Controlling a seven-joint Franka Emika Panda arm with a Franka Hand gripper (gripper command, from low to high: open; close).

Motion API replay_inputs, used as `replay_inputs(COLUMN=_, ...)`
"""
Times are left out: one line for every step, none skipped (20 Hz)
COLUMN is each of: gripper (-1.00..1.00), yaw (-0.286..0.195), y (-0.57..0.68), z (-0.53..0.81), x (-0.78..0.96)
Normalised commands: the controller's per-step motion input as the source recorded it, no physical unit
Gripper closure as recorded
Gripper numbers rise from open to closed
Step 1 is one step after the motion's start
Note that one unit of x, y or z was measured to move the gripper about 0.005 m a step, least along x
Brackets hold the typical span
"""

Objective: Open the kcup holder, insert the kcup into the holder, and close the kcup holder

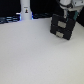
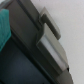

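Fingers (image 1: 64, 11) just above kcup holder (image 1: 61, 27); opening, contact unclear.

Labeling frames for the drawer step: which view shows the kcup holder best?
The exterior view. It shows the whole kcup holder as a black box with two front panels on the white table, the gripper right above it. The wrist view shows only a blurred close-up of its dark edge.

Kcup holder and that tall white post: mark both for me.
kcup holder (image 1: 61, 27), exterior view, on its black front panel.
tall white post (image 1: 25, 10), exterior view, on its upright white body.
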Motion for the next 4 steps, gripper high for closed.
replay_inputs(gripper=-1.0, yaw=-0.001, y=0.0, z=0.01, x=0.02)
replay_inputs(gripper=-1.0, yaw=-0.001, y=0.0, z=0.01, x=0.02)
replay_inputs(gripper=-1.0, yaw=-0.002, y=0.0, z=0.01, x=0.02)
replay_inputs(gripper=-1.0, yaw=-0.001, y=0.01, z=0.01, x=0.02)
